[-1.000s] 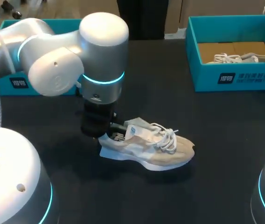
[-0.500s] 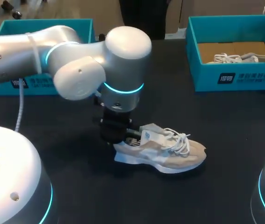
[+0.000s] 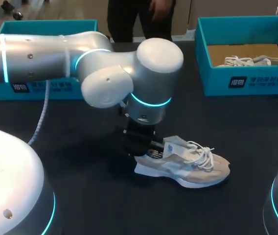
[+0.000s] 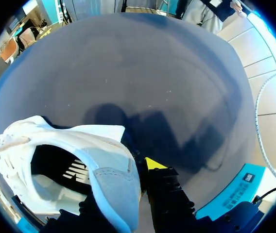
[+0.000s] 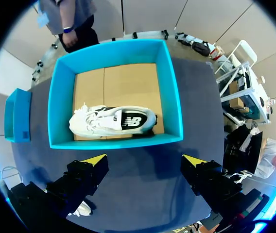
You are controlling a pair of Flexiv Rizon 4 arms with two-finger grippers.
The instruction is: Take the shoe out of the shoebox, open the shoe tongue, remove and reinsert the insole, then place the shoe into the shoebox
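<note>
Where the left arm [image 3: 41, 51] comes in past the bench's [image 3: 104, 210] middle, grips the shoe [image 3: 183, 161] by the heel. Clamps the left hand [image 4: 128, 177] on the heel wall, with one yellow-tipped finger [image 4: 153, 164] against the outside of the back and the other down inside the opening, mostly hidden. Has the shoe near the bench's middle, a little toward the near edge, sole down, toe toward the right edge, tongue standing up, laces loose on top. Cannot tell whether the sole touches the bench. Hangs the right hand [image 5: 145, 160] high over the bench, fingers spread wide with nothing between them, the right box [image 5: 113, 141] ahead of and below them. Finds that box at the far right corner, with a second shoe [image 5: 111, 120] on its cardboard floor. Finds the left box [image 3: 46, 29] at the far left corner, well apart from the shoe.
</note>
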